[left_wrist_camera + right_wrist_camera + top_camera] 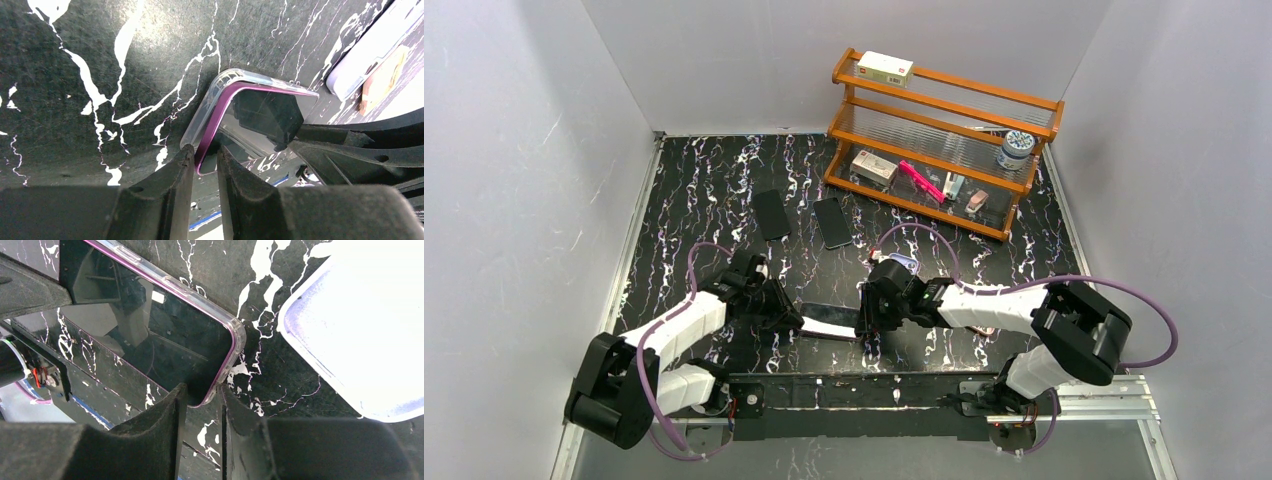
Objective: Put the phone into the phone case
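Left gripper (205,150) pinches the phone (250,130) by its purple edge, jaws narrow; your right gripper (204,390) straddles the opposite corner, narrow too, bite unclear. Both arms reach low and inward, the phone on the table (75,125) between them, clear phone case (212,92) hugging its rim. Judge it stiff, slick, light: hold the edges.

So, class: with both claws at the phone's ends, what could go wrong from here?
The left claw and right claw each straddle just a corner of the phone; it may twist or slip out.
Squeezing there could pop it out of the clear case.
The white object lies close to the right claw and may get knocked.
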